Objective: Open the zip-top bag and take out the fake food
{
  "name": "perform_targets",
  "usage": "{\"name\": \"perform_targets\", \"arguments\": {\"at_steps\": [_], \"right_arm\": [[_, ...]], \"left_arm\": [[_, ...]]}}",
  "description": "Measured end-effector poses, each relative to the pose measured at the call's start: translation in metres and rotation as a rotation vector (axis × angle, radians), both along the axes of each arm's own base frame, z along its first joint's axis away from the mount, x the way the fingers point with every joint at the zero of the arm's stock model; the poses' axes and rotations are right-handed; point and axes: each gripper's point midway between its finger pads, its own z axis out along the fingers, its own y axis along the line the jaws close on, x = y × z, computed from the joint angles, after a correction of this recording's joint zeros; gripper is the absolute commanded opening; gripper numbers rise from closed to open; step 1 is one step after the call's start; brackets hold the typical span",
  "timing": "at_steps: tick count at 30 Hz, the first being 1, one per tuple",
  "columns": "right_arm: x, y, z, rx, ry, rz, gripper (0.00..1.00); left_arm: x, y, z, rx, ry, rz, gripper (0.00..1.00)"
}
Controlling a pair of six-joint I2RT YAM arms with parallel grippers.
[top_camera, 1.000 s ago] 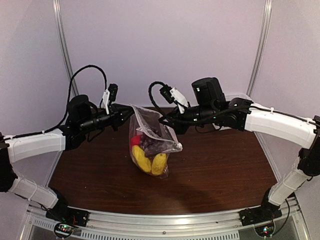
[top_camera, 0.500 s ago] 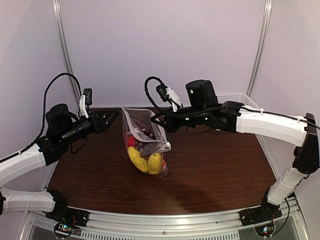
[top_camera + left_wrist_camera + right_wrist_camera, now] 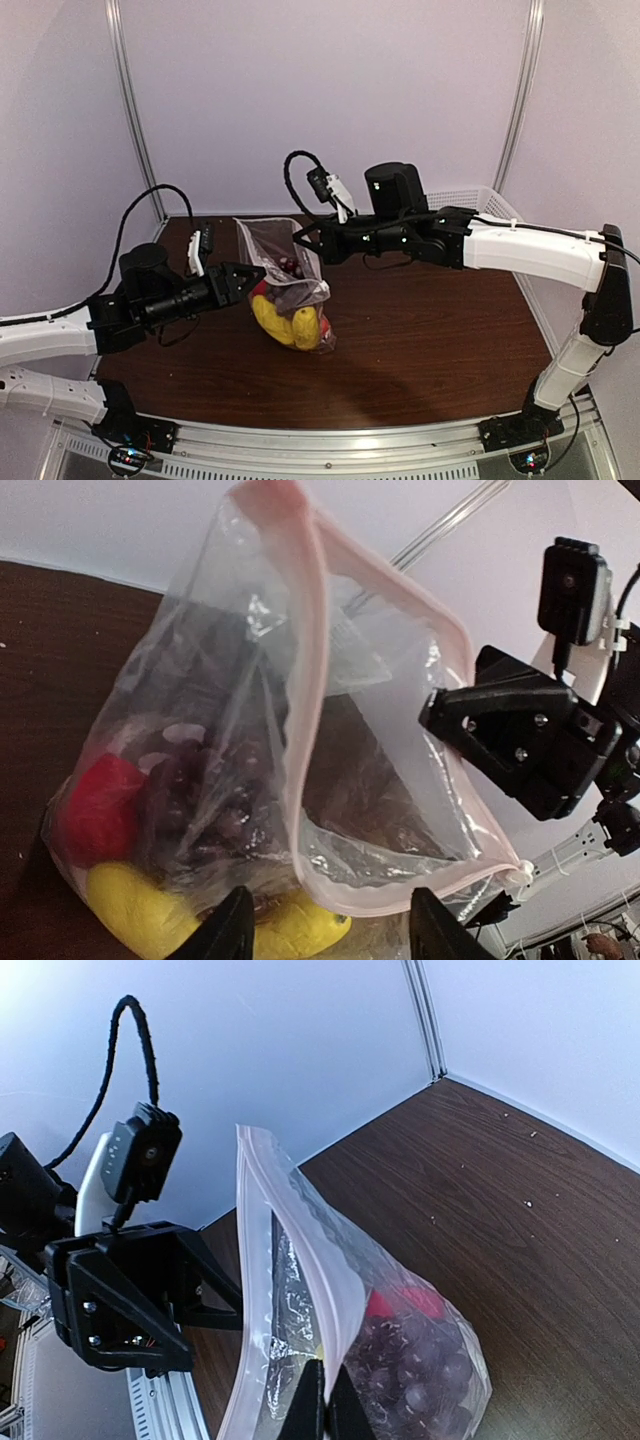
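Note:
The zip-top bag [image 3: 283, 248] hangs upright over the table's middle, its pinkish zip mouth gaping. My right gripper [image 3: 306, 241] is shut on the mouth's right edge and holds the bag up; in the right wrist view its fingers [image 3: 308, 1408] pinch the strip. The fake food lies in the bag's bottom: yellow pieces [image 3: 285, 322], a red piece [image 3: 100, 805] and the dark grape cluster [image 3: 210, 790]. My left gripper [image 3: 248, 279] is open and empty, level with the left edge of the bag's mouth. In the left wrist view its fingertips [image 3: 228, 932] frame the bag [image 3: 380, 780].
A white mesh basket [image 3: 472, 196] stands at the back right, behind the right arm. The dark wooden table [image 3: 430, 320] is bounded by pale walls at the back and sides and a metal rail [image 3: 330, 445] at the front.
My left gripper came off the bag's upper left edge, pulled back left, then dropped lower and came in beside the bag's mouth. The right gripper shifted slightly left with the bag.

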Motion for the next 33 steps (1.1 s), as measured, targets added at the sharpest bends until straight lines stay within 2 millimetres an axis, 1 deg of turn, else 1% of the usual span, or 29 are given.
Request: {"name": "perform_targets", "arguments": {"at_steps": [4, 6, 8, 11, 12, 15, 18, 20, 22, 24, 28, 31, 33], "right_arm": [[-0.001, 0.001, 0.0, 0.001, 0.0, 0.003, 0.0], [-0.001, 0.001, 0.0, 0.0, 0.0, 0.003, 0.0], [-0.001, 0.001, 0.0, 0.0, 0.0, 0.003, 0.0], [-0.001, 0.001, 0.0, 0.0, 0.0, 0.002, 0.0], [-0.001, 0.001, 0.0, 0.001, -0.001, 0.002, 0.0], [-0.001, 0.001, 0.0, 0.001, 0.0, 0.003, 0.0], [-0.001, 0.001, 0.0, 0.002, -0.001, 0.003, 0.0], [0.0, 0.002, 0.001, 0.008, -0.003, 0.003, 0.0], [0.001, 0.007, 0.004, 0.02, 0.002, 0.009, 0.0], [0.002, 0.016, 0.008, 0.034, 0.002, 0.02, 0.0], [0.007, 0.04, 0.022, 0.079, -0.006, 0.039, 0.0], [0.005, 0.061, 0.031, 0.134, -0.003, 0.066, 0.0], [0.004, 0.073, 0.033, 0.175, 0.008, 0.078, 0.0]], "left_arm": [[0.01, -0.007, -0.018, 0.019, 0.053, 0.022, 0.42], [0.013, -0.01, -0.023, 0.023, 0.067, 0.028, 0.34], [0.015, -0.012, -0.022, 0.017, 0.067, 0.032, 0.22], [0.018, -0.014, -0.013, -0.012, 0.052, 0.037, 0.03], [0.019, -0.014, -0.01, -0.018, 0.043, 0.039, 0.0], [0.021, -0.013, -0.001, -0.032, 0.018, 0.053, 0.0], [0.021, -0.005, 0.011, -0.045, -0.015, 0.08, 0.0], [0.021, 0.003, 0.023, -0.053, -0.05, 0.105, 0.0], [0.021, 0.012, 0.039, -0.049, -0.089, 0.136, 0.0], [0.021, 0.019, 0.052, -0.029, -0.116, 0.162, 0.0], [0.026, 0.036, 0.073, 0.034, -0.153, 0.217, 0.0], [0.034, 0.053, 0.092, 0.079, -0.172, 0.272, 0.0], [0.038, 0.064, 0.1, 0.112, -0.177, 0.303, 0.0]]}}
